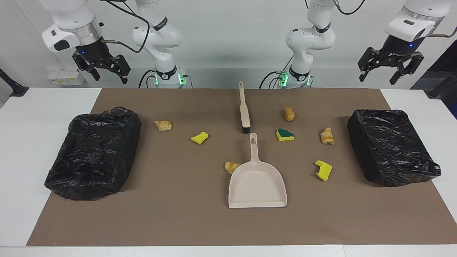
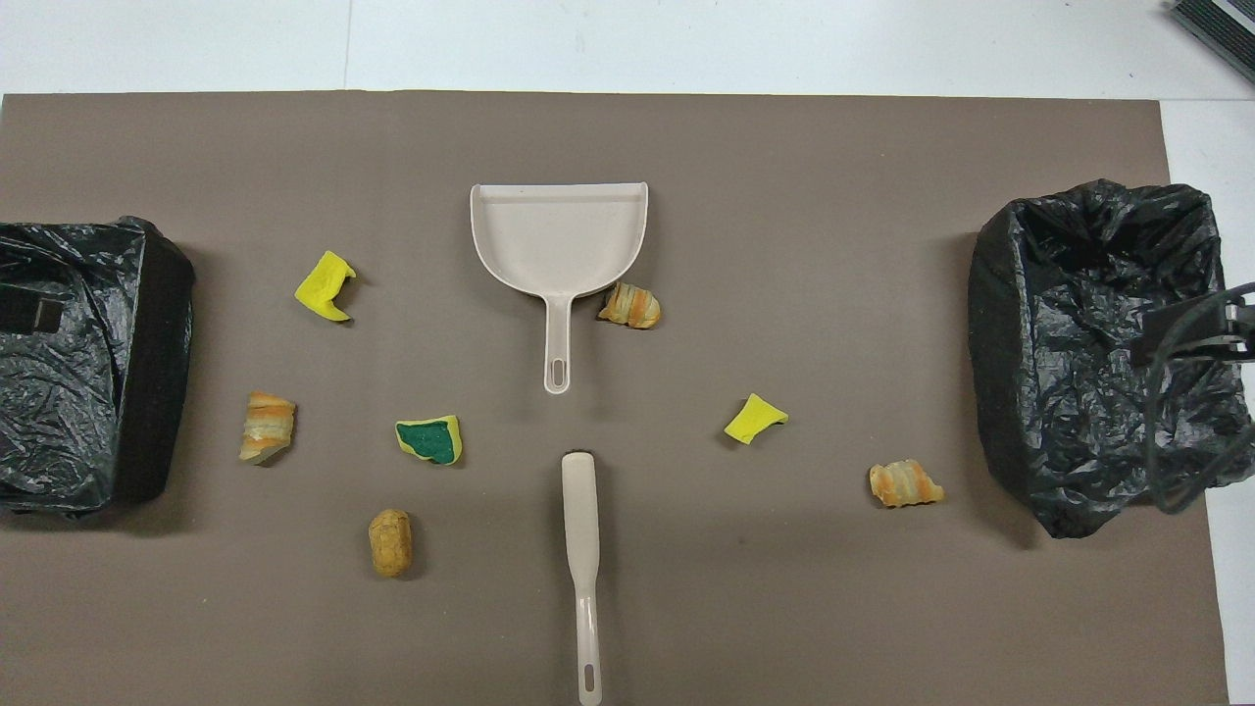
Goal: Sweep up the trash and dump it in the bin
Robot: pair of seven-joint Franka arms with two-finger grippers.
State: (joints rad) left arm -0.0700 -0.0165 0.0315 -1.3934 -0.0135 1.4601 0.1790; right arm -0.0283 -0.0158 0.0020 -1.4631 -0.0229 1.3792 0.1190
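No readable writing or brand shows on anything; the brush (image 1: 244,110) lies with its long axis running toward and away from the robots, bristles toward the dustpan (image 1: 257,182), whose handle points back at the brush; the trash is scattered on the brown mat (image 1: 178,221): a green-faced sponge (image 1: 285,134), two yellow sponge chunks (image 1: 199,137) (image 1: 323,170), and pastries (image 1: 163,125) (image 1: 289,114) (image 1: 327,136) (image 1: 231,166), one touching the dustpan's edge; black-lined bins (image 1: 94,151) (image 1: 391,146) sit at each end; the left gripper (image 1: 390,69) and right gripper (image 1: 103,69) wait raised, fingers spread, holding nothing.
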